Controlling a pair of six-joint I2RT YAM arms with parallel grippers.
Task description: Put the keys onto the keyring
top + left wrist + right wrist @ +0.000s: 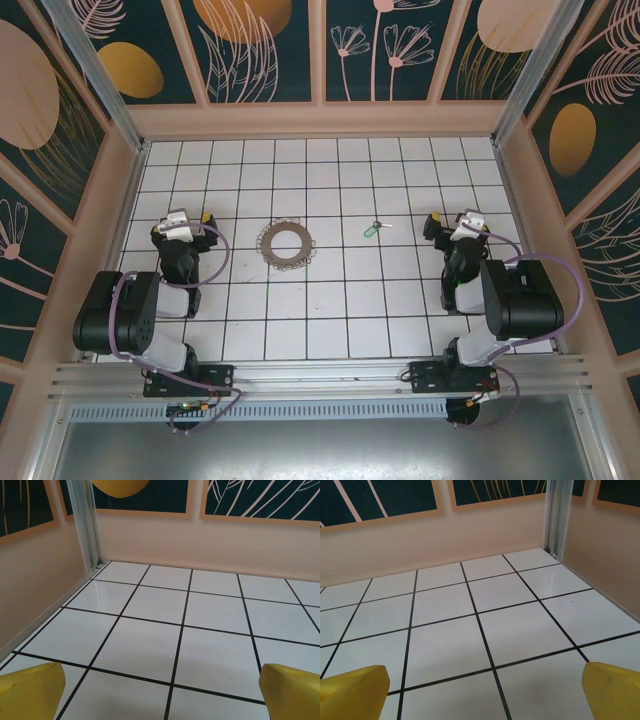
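The keyring (286, 243), a flat grey-brown ring with a scalloped rim, lies on the white tiled floor near the middle. The key (372, 229), tiny with a light-green head and a thin silvery part, lies about two tiles to its right. My left gripper (183, 218) rests at the left side, well left of the keyring, open with its yellow fingertips (30, 690) wide apart over bare tiles. My right gripper (456, 222) rests at the right side, right of the key, open too, yellow fingertips (612, 687) spread with nothing between them.
The tiled floor (320, 300) is boxed in by beige walls (320, 120) at the back and both sides. Metal corner posts (87, 525) (559, 515) stand in the back corners. Both arms sit folded near the front rail (320, 375).
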